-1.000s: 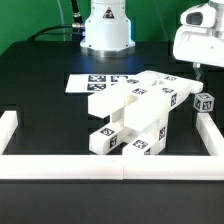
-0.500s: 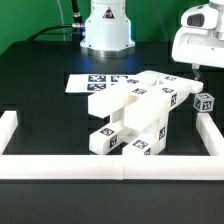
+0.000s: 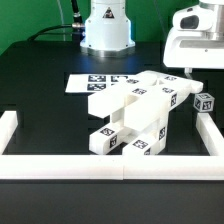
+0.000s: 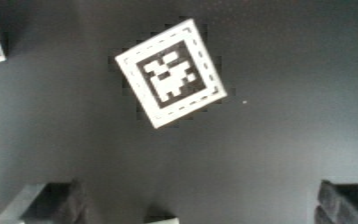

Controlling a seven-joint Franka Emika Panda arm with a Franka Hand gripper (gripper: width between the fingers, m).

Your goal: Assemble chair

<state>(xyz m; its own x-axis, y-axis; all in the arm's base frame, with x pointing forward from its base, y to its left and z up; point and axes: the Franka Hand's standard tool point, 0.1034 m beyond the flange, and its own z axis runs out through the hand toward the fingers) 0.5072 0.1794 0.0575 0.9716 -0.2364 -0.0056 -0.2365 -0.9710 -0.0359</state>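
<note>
**Item 1: chair** [image 3: 135, 112]. White blocky parts, partly joined, lying at the middle of the black table [image 3: 40, 100], with long bars reaching toward the front rail. Marks: black-and-white square tags on several faces, including the bar ends nearest the camera. These are patterns only, too small to make out.

**Item 2: small post** [image 3: 204, 102]. Loose white block with tags on the faces toward the camera. It stands to the exterior view's right of the chair, apart from it and near the rail on that side.

**Item 3: gripper** [image 4: 197, 205]. Jaws spread wide with nothing between them, dark fingertips [image 4: 51, 200] well apart above bare table. Below it is a tilted tagged square face [image 4: 172, 75], white with one bold tag. Which part it belongs to cannot be told.

**Item 4: marker board** [image 3: 95, 83]. Flat white sheet with several tags, behind the chair and in front of the robot base [image 3: 107, 25].

**Item 5: border rails** [image 3: 110, 165]. Plain white, along the front and both sides
</note>
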